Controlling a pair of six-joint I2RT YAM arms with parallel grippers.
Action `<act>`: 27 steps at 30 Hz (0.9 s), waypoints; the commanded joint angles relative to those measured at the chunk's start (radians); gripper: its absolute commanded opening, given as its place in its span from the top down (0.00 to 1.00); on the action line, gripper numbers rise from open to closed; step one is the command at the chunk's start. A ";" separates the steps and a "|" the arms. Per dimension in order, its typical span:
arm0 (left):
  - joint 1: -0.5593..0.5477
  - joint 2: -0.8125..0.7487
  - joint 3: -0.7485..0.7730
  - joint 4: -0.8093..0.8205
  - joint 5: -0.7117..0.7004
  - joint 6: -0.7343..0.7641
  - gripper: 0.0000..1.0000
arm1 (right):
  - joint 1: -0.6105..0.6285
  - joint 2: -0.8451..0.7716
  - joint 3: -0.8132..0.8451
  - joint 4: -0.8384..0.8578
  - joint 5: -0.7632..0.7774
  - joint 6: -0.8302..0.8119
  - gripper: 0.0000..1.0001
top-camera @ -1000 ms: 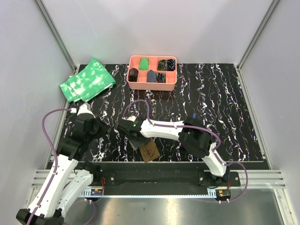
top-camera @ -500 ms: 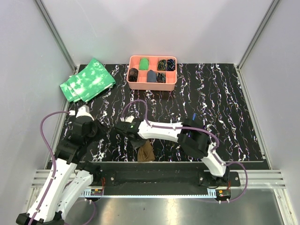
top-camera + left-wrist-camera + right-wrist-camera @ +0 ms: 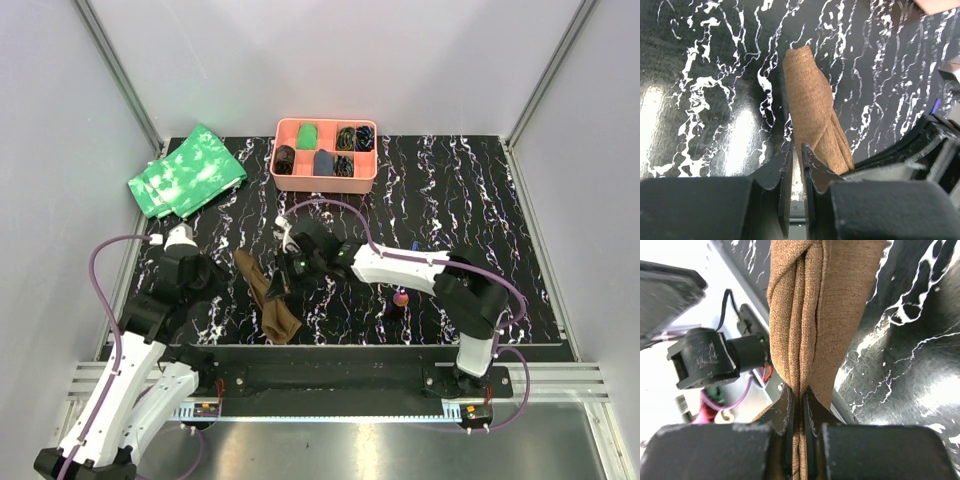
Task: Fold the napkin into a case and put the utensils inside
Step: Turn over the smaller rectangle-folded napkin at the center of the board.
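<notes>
The brown napkin is bunched into a long twisted strip running from the table's front edge toward the back left. My right gripper is shut on its gathered folds, which are pinched between the jaws. My left gripper is just left of the cloth, jaws almost together with nothing between them; the napkin lies ahead and slightly right. A utensil with a pink-red rounded end lies under the right arm. A small blue piece lies farther back.
A pink compartment tray holding small items stands at the back centre. Green mottled cloths lie at the back left. The metal rail runs along the table's front edge, near the napkin's lower end.
My right gripper closed on the napkin and pulled it back and left, drawing the crumpled heap into a long strip. The arm's shift uncovered the pink-ended utensil. The left arm barely moved.
</notes>
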 commanded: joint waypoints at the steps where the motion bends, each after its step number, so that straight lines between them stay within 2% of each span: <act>1: 0.005 0.032 0.016 0.010 -0.020 -0.009 0.86 | -0.036 0.033 -0.120 0.356 -0.248 0.103 1.00; 8: 0.003 0.074 -0.020 0.030 -0.023 -0.024 0.89 | -0.088 0.110 -0.284 0.775 -0.374 0.240 1.00; 14: 0.003 0.121 -0.079 0.127 0.025 -0.019 0.89 | -0.130 0.136 -0.413 0.994 -0.405 0.330 0.99; 16: 0.002 0.146 -0.116 0.167 0.065 -0.023 0.89 | -0.148 0.146 -0.461 1.065 -0.416 0.365 0.95; 19: -0.014 0.206 -0.155 0.260 0.100 -0.029 0.90 | -0.173 0.160 -0.501 1.093 -0.428 0.370 0.92; 23: -0.064 0.301 -0.156 0.393 0.157 -0.039 0.91 | -0.213 0.166 -0.542 1.095 -0.448 0.366 0.72; 27: -0.124 0.391 -0.118 0.467 0.140 -0.058 0.91 | -0.265 0.177 -0.567 1.061 -0.488 0.332 0.61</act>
